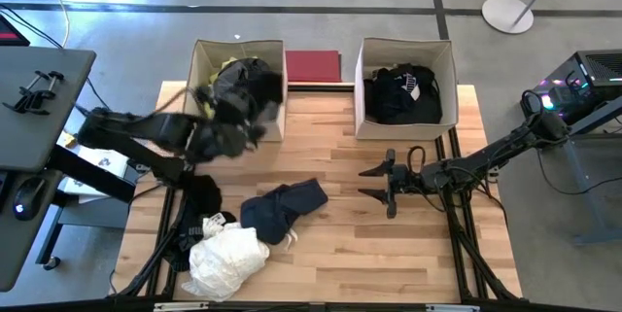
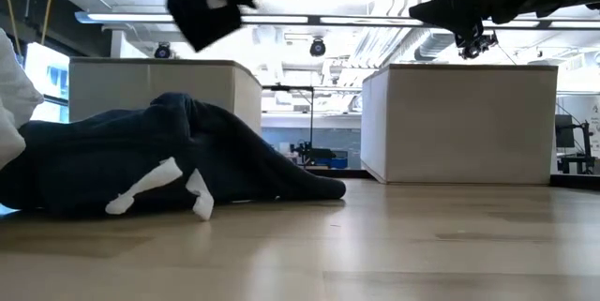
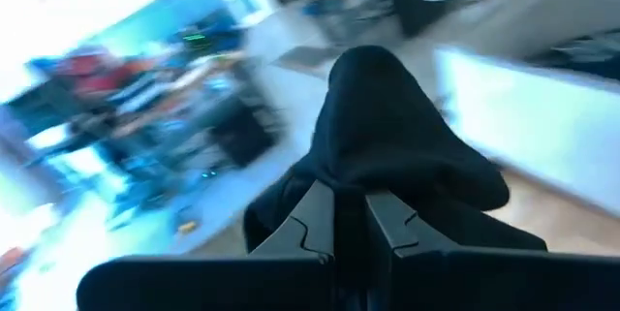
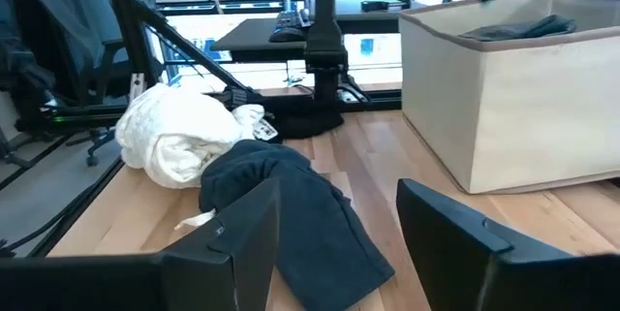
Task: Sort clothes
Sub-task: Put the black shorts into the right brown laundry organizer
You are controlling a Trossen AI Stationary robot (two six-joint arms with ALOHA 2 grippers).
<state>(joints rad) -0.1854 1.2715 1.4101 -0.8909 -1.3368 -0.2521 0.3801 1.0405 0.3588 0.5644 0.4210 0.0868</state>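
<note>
At upper left of the high view, the left gripper [image 1: 222, 129] hangs clamped on a limp black garment [image 1: 243, 93] at the left box's [image 1: 201, 59] front edge, while the right gripper [image 1: 381, 188], fingers partly open, waits mid-table, nearer the crumpled navy garment [image 1: 282, 209].

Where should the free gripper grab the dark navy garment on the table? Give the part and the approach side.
Grip the raised, bunched fold in the middle of the dark navy garment, coming straight down. It lies in a crumpled mound, highest at the centre, so the hump gives the fingers fabric to pinch. The open right gripper hovers beside it; the left gripper is busy carrying a black garment at the left box.
</note>
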